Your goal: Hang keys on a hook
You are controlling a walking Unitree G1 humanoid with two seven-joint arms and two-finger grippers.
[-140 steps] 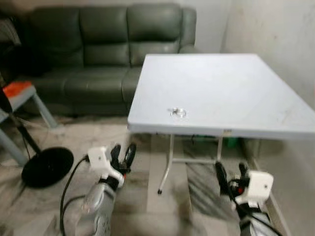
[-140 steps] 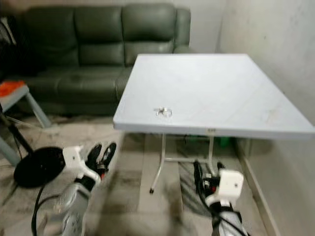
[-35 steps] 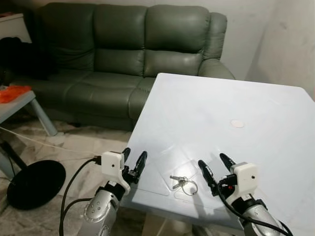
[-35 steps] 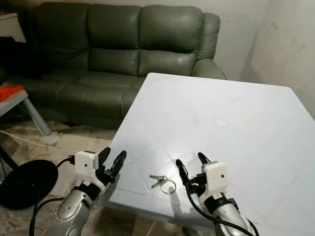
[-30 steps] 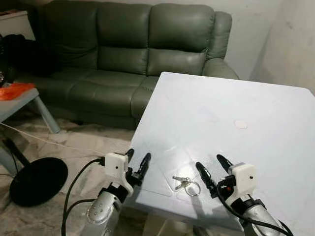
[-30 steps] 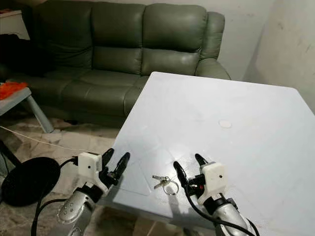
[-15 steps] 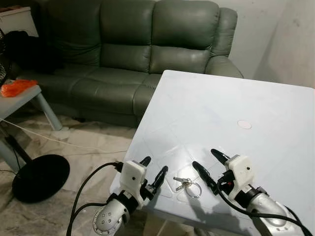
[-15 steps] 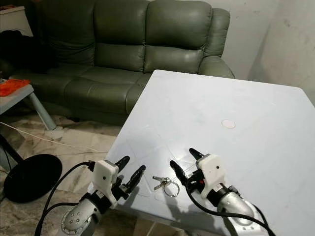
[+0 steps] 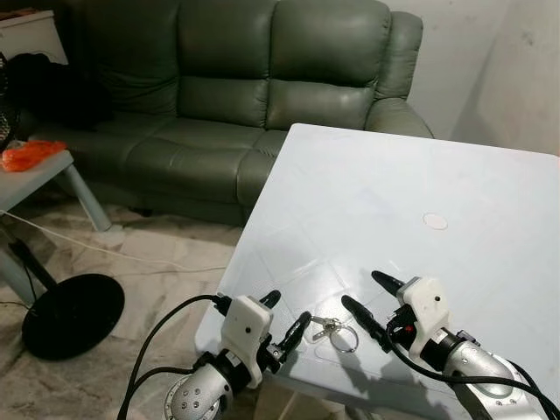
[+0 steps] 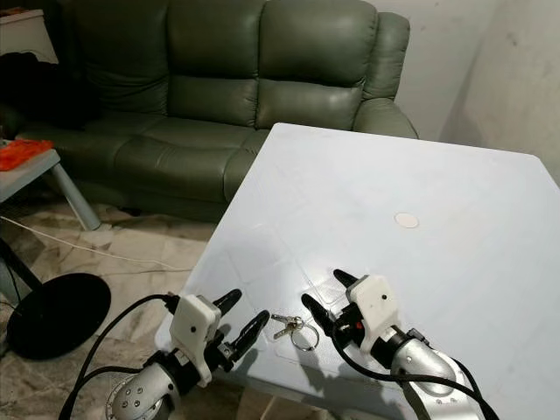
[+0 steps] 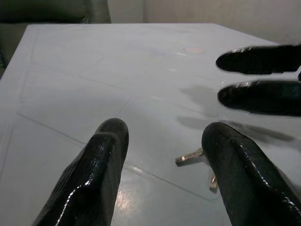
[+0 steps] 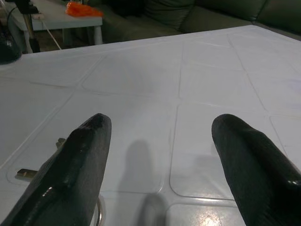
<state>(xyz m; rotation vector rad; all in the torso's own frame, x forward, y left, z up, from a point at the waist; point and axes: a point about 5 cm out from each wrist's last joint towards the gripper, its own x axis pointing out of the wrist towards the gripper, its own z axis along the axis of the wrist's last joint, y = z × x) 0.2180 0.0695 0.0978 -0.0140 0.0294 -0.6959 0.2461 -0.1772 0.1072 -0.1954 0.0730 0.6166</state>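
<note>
Silver keys [image 9: 328, 329] lie flat near the white bench's [image 9: 455, 175] front edge, flanked by the wide-open left claw [image 9: 285, 317] and wide-open right claw [image 9: 368, 293], so the pinch should come down low, catching the ring cleanly.

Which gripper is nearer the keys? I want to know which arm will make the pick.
Roughly level; the left looks slightly nearer. The left gripper has a fingertip almost at the keys from their left side. The right gripper hangs open just beyond the key ring.
</note>
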